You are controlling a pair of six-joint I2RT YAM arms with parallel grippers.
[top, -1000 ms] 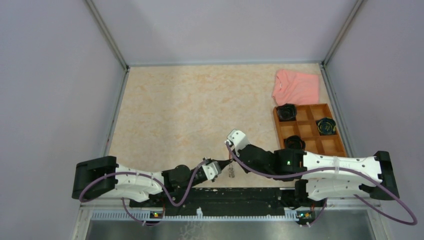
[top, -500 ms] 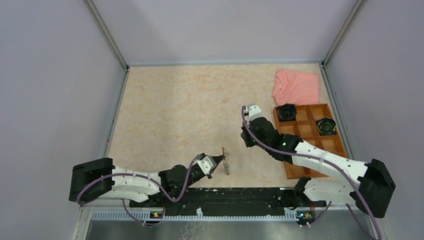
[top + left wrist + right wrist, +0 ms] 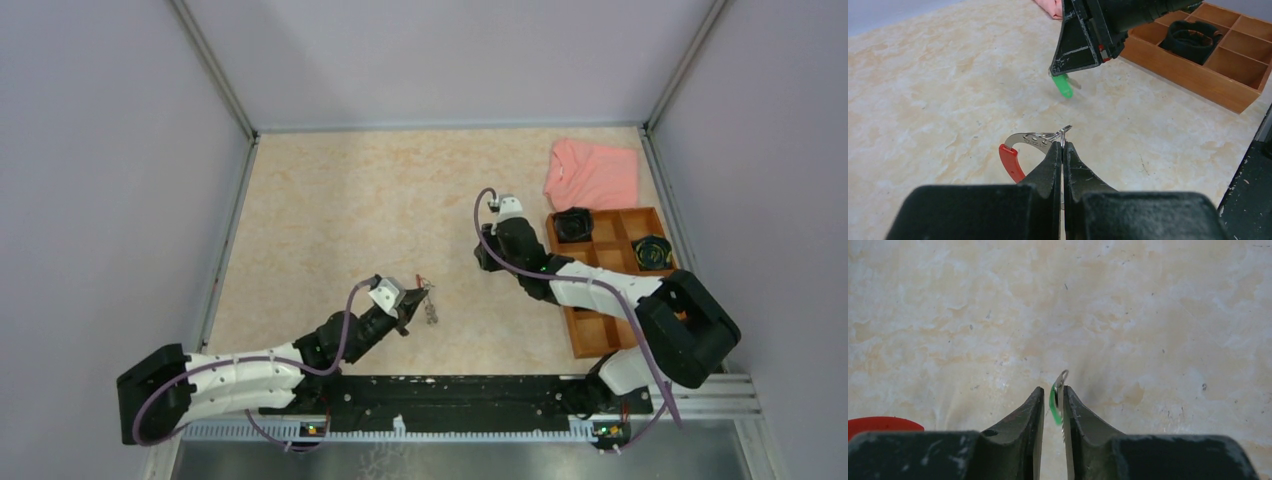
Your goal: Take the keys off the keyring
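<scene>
My left gripper [image 3: 412, 303] [image 3: 1063, 145] is shut on a small wire loop of the keyring [image 3: 1030, 140], a thin grey hoop with a red sleeve [image 3: 1010, 162], and holds it well above the table. Small silvery keys [image 3: 432, 313] hang from the keyring beside the left fingertips. My right gripper [image 3: 486, 264] [image 3: 1054, 390] is apart from the ring, further back and to the right. The green-headed key [image 3: 1054, 402] [image 3: 1064, 86] sits between its jaws, against the right finger. The jaws stand a narrow gap apart, wider than the key.
A wooden compartment tray [image 3: 575, 335] [image 3: 1188, 75] stands at the right, with black coiled bundles [image 3: 574, 224] in some cells. A pink cloth [image 3: 592, 172] lies behind it. Enclosure walls ring the table.
My right gripper has pulled away from the keyring toward the back with the green-headed key. My left gripper has moved left and further out with the keyring.
</scene>
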